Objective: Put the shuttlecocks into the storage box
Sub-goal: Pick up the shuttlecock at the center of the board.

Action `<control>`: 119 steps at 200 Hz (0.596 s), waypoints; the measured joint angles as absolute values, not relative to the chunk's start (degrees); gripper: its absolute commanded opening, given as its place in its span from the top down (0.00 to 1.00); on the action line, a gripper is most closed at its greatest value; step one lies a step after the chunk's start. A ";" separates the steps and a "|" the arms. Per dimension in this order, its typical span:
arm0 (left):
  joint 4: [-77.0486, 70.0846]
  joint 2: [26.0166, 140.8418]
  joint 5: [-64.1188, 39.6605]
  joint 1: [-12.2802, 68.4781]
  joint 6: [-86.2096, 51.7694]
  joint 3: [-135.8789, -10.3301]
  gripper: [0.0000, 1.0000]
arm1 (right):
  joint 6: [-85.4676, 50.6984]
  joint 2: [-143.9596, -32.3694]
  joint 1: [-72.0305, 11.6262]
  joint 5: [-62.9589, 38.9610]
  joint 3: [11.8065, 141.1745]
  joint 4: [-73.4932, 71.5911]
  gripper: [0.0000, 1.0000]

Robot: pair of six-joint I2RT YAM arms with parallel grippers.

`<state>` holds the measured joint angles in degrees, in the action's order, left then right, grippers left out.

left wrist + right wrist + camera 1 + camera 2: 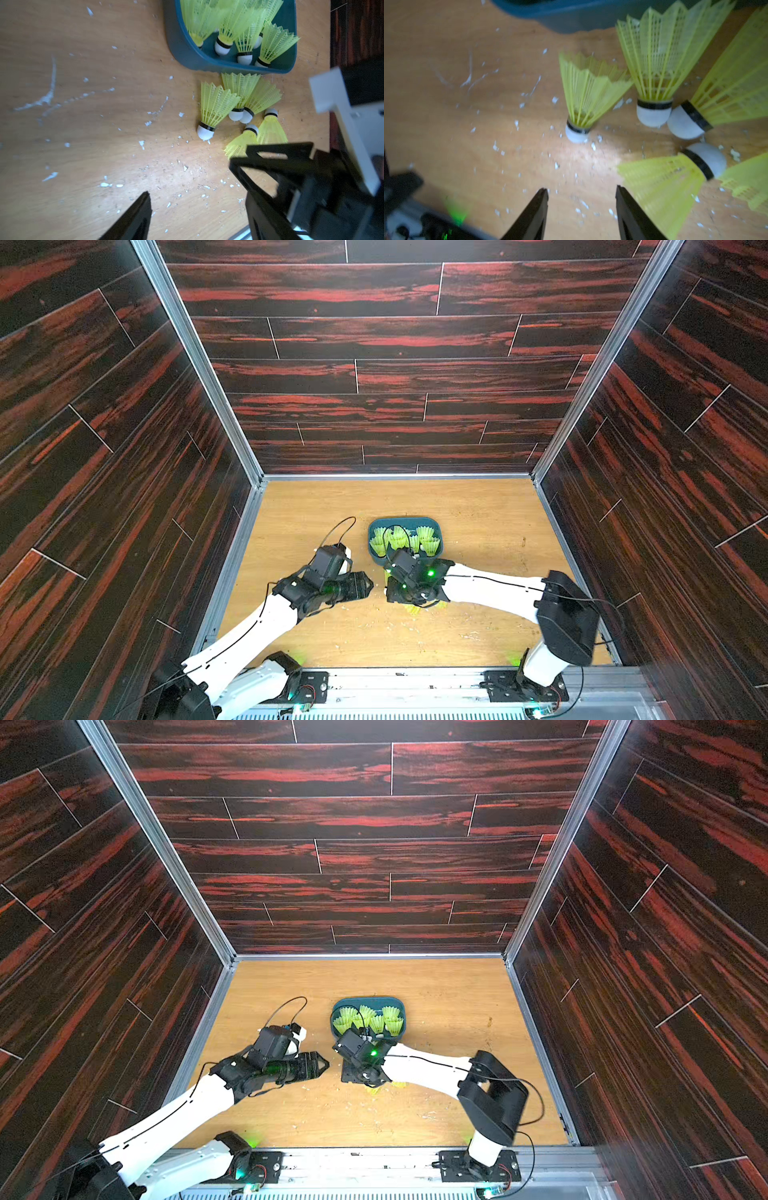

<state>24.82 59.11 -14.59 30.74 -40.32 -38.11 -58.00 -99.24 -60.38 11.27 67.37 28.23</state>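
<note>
The teal storage box stands mid-table with several neon yellow-green shuttlecocks in it. In the left wrist view the storage box has a cluster of loose shuttlecocks on the table just outside its wall. My right gripper hangs low over that cluster, open, with only bare table between its fingers. One skirt lies against the outside of one finger, and another shuttlecock stands ahead. My left gripper is open and empty, just left of the right wrist.
White flecks litter the wooden table. Metal rails and dark wood-pattern walls close in the table on three sides. In the left wrist view, black parts of the right arm crowd close beside the loose cluster.
</note>
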 measured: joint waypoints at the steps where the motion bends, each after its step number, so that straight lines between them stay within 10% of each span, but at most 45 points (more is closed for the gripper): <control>1: 24.80 59.11 -14.61 30.74 -40.36 -38.09 0.24 | -58.22 -99.39 -60.38 11.40 67.55 28.23 0.47; 119: 23.97 58.35 -16.14 28.97 -42.48 -37.58 0.24 | -64.79 -109.78 -60.01 13.65 71.83 27.51 0.45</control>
<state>23.97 58.35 -16.14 28.97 -42.48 -37.58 -64.79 -109.78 -60.01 13.65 71.83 27.51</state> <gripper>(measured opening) 0.757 0.548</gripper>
